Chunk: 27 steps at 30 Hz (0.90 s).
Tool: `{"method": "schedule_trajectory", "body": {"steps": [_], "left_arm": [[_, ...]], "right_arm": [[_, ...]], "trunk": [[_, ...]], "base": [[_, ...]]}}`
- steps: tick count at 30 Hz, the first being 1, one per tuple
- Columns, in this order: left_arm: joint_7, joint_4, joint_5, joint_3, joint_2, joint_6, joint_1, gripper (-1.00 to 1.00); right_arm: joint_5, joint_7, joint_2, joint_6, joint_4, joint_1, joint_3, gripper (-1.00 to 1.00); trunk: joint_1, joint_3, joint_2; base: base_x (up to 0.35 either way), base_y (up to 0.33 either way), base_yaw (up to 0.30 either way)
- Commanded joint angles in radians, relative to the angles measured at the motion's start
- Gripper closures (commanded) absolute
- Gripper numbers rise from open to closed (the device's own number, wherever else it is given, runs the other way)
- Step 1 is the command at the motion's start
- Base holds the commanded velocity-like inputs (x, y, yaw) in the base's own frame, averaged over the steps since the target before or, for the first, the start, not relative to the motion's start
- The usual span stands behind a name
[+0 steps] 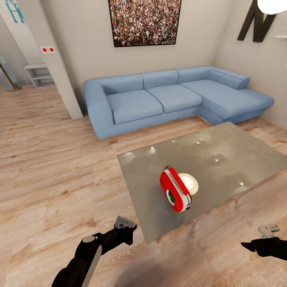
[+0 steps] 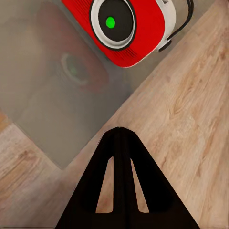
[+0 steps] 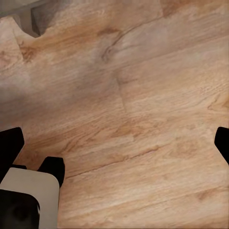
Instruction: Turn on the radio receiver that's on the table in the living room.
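- I see the red radio receiver (image 1: 175, 195) standing upright on the glossy grey desk (image 1: 239, 151), near the desk's near-left corner, beside a bright round reflection.
- Its long axis runs from the far-left toward the near-right in my head view; the dark dial with the green light (image 2: 110, 22) faces toward my left arm, and the small handle sits on top.
- I can read no brand on it; the right wall carries a large dark letter "N" (image 1: 257, 20).
- My left gripper (image 2: 117, 136) has its fingers pressed together, hanging over the wood floor (image 1: 52, 167) by the desk corner.
- My right gripper (image 1: 255, 244) is over the floor; I cannot tell its fingers' state.
- A blue sectional sofa (image 1: 167, 95) stands beyond the desk.
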Motion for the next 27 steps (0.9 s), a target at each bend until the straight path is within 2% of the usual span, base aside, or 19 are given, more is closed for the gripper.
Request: {"method": "schedule_trajectory", "body": {"steps": [1, 11, 18, 27], "left_arm": [[0.0, 0.0, 0.0, 0.0, 0.0, 0.0, 0.0, 1.0], [-0.002, 0.001, 0.0, 0.0, 0.0, 0.0, 0.0, 1.0], [-0.003, 0.002, 0.001, 0.0, -0.001, 0.0, 0.0, 1.0], [0.0, 0.003, 0.002, -0.001, -0.004, -0.003, 0.0, 1.0]], "right_arm": [[0.0, 0.0, 0.0, -0.001, 0.0, 0.0, 0.0, -1.0], [0.002, -0.001, 0.002, -0.031, 0.038, 0.0, 0.0, -1.0], [0.001, -0.041, 0.002, -0.049, 0.051, 0.0, -0.002, -1.0], [-0.003, -0.049, 0.003, -0.051, 0.051, 0.0, -0.003, -1.0]], "trunk": [[0.0, 0.0, 0.0], [0.0, 0.0, 0.0], [0.0, 0.0, 0.0], [0.0, 0.0, 0.0]], "base": [[-0.195, 0.0, 0.0], [-0.04, 0.0, 0.0], [-0.001, 0.0, 0.0], [0.0, 0.0, 0.0]]}}
